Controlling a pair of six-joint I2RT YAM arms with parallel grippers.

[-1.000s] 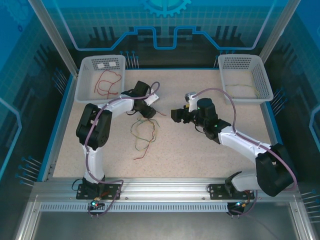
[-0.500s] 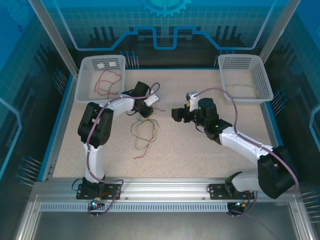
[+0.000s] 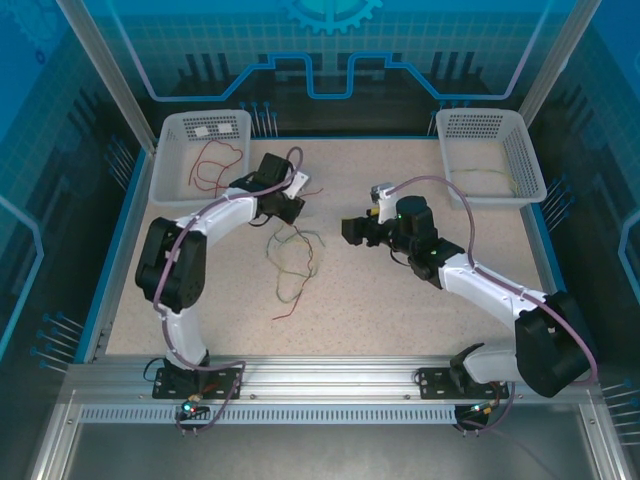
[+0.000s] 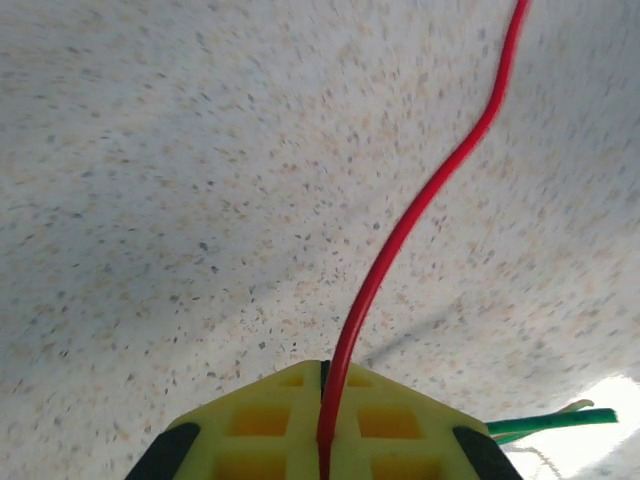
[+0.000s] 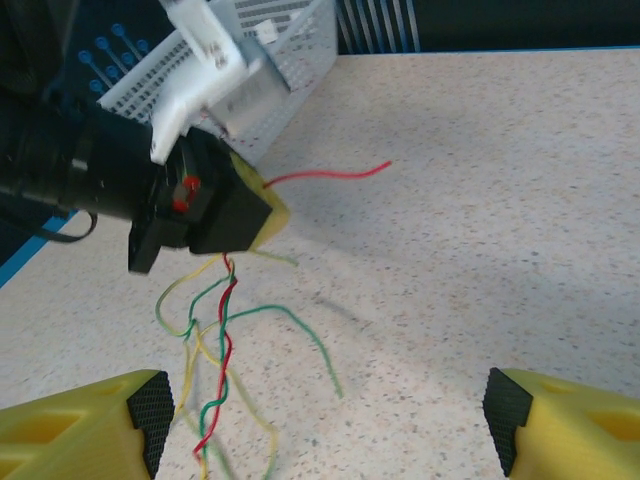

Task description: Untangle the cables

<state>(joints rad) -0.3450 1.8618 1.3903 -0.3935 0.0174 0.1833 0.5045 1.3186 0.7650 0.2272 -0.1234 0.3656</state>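
Your left gripper (image 4: 325, 415) is clamped shut on a single red cable (image 4: 420, 215). In the left wrist view the hair-thin wire sits in the seam between the two yellow pads and curves away over the speckled worktop (image 3: 420, 310). A green strand (image 4: 545, 420) lies just beside the pads.

From above, the gripper sits near the left basket (image 3: 168, 170), which already has a red wire (image 3: 215, 165) inside. The rest of the cables (image 3: 295, 262), red, yellow and green, trail from under the gripper in a loose knot across the middle of the worktop.

Your right gripper (image 5: 325, 415) faces the knot with its jaws spread wide, holding nothing.

Here is what could go wrong. In the right wrist view the red wire twists around green and yellow strands just below the grip. Nothing pins those strands, so pulling toward the basket may drag the whole bundle along or cinch the knot tighter. The wire is also very thin and is held only at the pad seam, so a sharp tug could slide it out.
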